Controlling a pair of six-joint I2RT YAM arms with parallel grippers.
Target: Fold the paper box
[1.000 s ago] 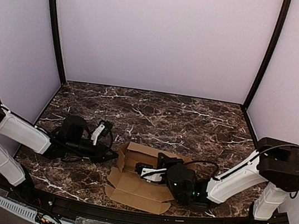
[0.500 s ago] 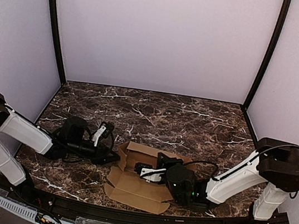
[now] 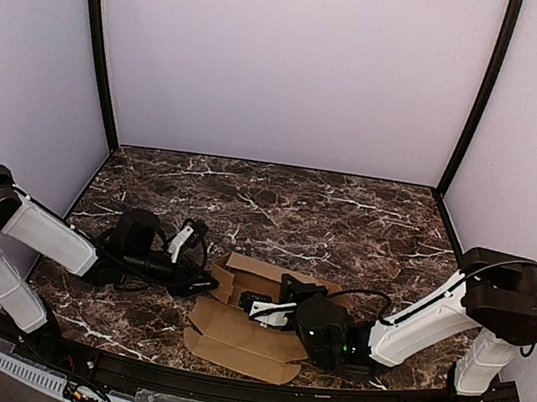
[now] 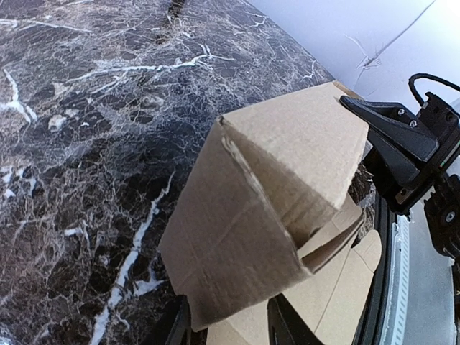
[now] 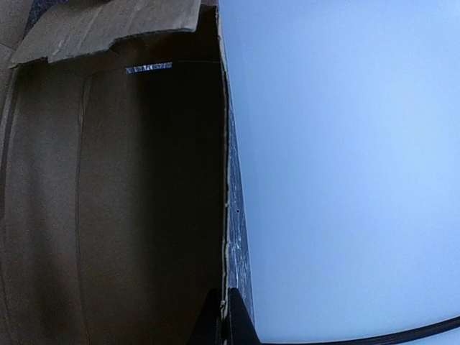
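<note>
I am holding my left gripper (image 4: 228, 327) with its jaws spread, and the lower corner of a raised brown flap is sitting in the gap between its two fingertips (image 4: 177, 327); I cannot tell whether either pad is touching the card. My right gripper (image 5: 224, 323) is pressing its jaws together on the thin edge of an upright cardboard wall, which is running straight down into the pinch. Both pieces are parts of the paper box (image 3: 244, 334). From my left wrist it is rising as a tilted panel (image 4: 287, 165) with a crease along its left side, a notched tab is peeking out low on its right, and more flat card is lying underneath. From my right wrist I am looking along the shaded inner face of the wall (image 5: 108, 201), with a ragged flap folding over at the top. Seen from above, the box is lying as a partly opened sheet on the near middle of the dark marbled table (image 3: 327, 215), between my two arms. Its left flap is standing up just beside my left gripper, and my right gripper is reaching in over its middle. My left arm (image 3: 46, 234) is stretching in low from the left edge, my right arm (image 3: 434, 312) is bending in from the right, and pale lilac walls (image 3: 289, 63) are enclosing the table on three sides.
</note>
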